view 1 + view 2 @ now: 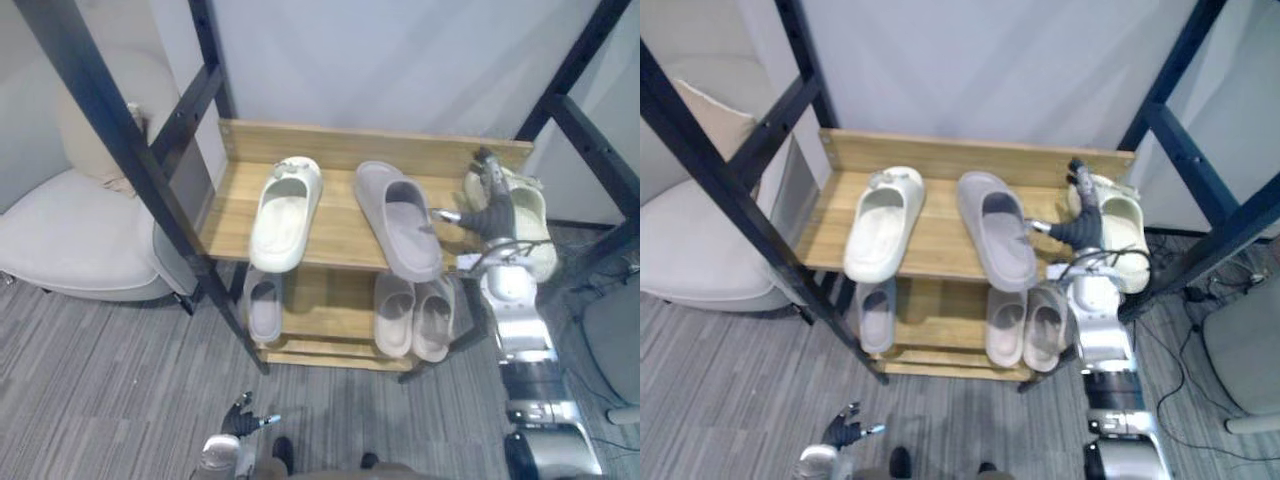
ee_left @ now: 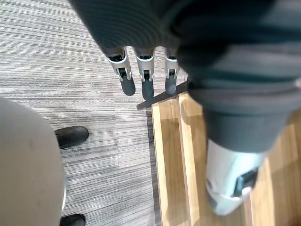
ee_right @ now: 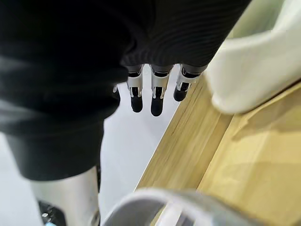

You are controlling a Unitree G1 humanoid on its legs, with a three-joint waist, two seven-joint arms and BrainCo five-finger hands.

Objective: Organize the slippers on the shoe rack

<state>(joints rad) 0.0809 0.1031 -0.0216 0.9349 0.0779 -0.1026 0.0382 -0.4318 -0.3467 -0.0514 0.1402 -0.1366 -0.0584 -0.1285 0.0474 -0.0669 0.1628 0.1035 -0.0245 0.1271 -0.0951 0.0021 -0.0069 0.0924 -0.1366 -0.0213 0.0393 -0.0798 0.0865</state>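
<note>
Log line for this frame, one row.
right hand: open, over top shelf, between grey slipper and right cream slipper | left hand: open, low, empty

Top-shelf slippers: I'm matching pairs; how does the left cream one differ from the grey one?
The cream slipper is pale and has a small ornament on its strap; the grey slipper is darker and plain. The cream slipper's heel angles toward the robot's left, the grey slipper's toward its right. Both lie sole-down, toes to the back.
</note>
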